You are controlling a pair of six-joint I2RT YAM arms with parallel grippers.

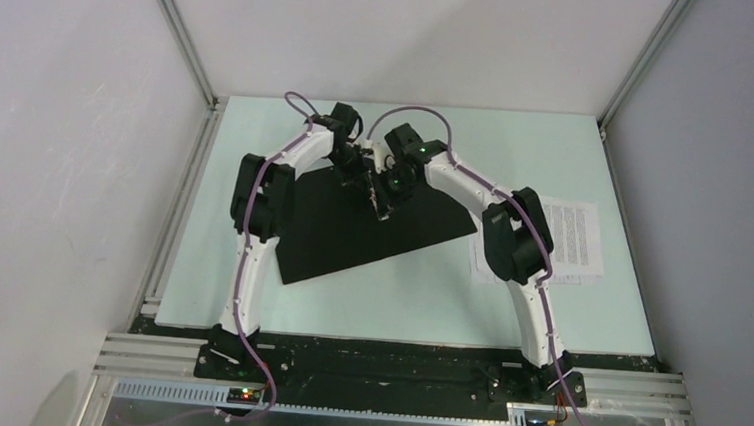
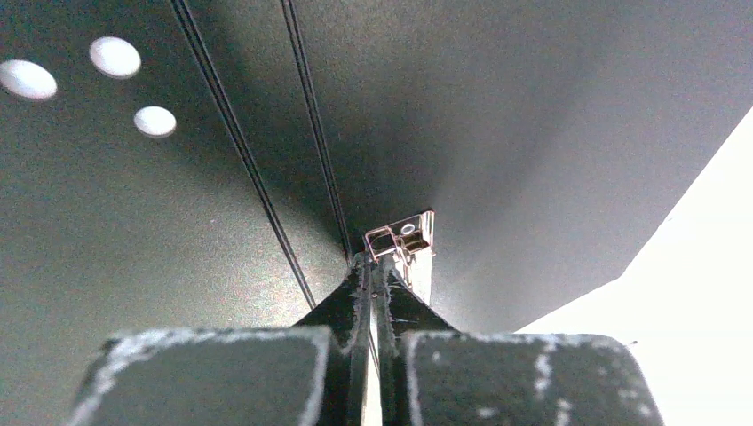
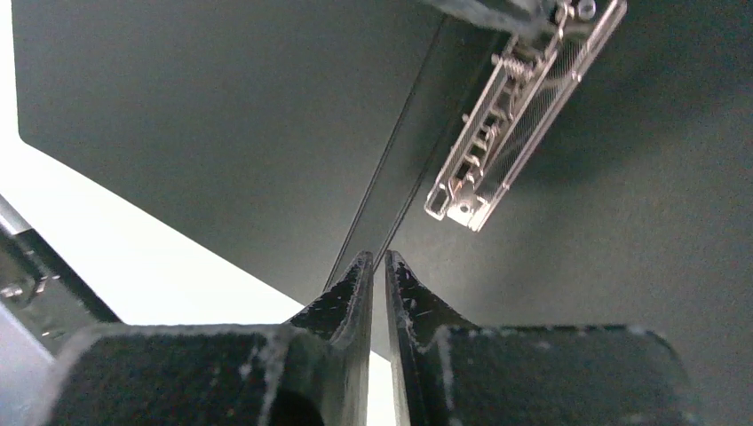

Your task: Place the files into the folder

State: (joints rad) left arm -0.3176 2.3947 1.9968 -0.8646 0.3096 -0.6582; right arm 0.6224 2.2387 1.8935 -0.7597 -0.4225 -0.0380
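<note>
Black side up, the folder (image 1: 351, 236) lies open mid-table, with the files (image 1: 580, 237) flat on the table to its right. The left gripper (image 2: 377, 262) is pinched shut on the metal clip (image 3: 506, 124); the right gripper (image 3: 377, 259) hovers beside it, nearly closed and empty. The clip is probably being opened, so next its lever needs a firm lift before the files are fetched.

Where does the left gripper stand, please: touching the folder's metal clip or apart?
Touching. The left wrist view shows the left gripper shut on the metal clip's end.
</note>
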